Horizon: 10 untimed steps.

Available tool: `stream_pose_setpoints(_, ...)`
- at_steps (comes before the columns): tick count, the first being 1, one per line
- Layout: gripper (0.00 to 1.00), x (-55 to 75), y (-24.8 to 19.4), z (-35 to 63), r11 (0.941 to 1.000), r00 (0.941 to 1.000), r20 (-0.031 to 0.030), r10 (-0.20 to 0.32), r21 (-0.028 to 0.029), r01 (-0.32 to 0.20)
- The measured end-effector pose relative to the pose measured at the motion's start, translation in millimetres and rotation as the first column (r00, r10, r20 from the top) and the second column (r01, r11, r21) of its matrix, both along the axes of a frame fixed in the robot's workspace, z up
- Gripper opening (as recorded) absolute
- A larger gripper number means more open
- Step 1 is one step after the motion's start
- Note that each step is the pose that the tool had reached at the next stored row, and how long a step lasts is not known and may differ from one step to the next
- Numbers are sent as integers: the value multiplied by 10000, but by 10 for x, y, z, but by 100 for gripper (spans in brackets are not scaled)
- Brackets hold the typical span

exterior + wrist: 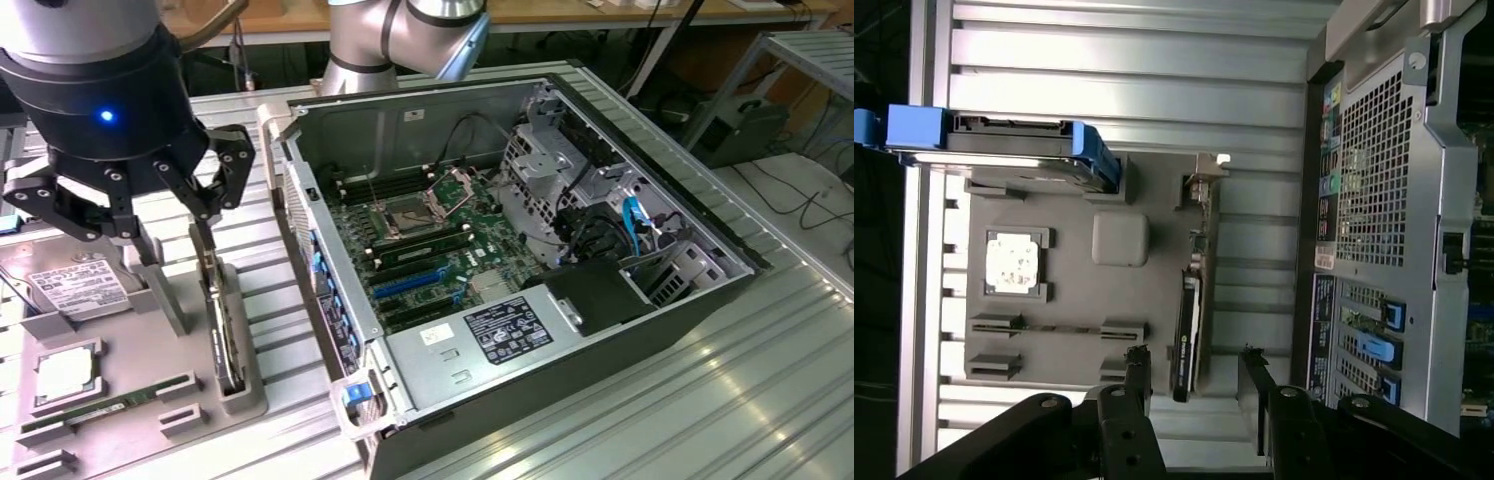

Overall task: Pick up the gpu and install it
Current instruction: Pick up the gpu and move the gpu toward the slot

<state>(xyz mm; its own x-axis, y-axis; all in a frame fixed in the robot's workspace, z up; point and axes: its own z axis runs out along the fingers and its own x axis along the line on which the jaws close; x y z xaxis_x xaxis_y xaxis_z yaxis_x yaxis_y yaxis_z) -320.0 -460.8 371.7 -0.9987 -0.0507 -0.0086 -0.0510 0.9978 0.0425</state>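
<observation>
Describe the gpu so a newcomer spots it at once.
Beside the open computer case, on the exterior view's left, sits a grey parts tray. The gpu is the thin card standing on edge in the slot nearest the case; the white-labelled hard drive and CPU sit farther off.

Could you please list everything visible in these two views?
Flat gpu card with silver end bracket: one, dark, on edge in the tray.
Boxy hard drive with white label: one, silver, on the tray.
Square processor chip: one, silver, tray recess.
Thin RAM stick: one, green, tray slots.
Moulded holder tray: one, grey, on the table.
Open computer case: one, black, beside the tray.
Motherboard: one, green, inside the case.
Ribbed metal table: one, silver, under everything.
Robot's hand: one, black, open, straddling the card.
</observation>
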Motion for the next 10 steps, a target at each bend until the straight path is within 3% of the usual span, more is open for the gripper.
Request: stream_pose_setpoints(10, 48, 0, 0, -170, 10000, 10000, -19, 0, 1, 0)
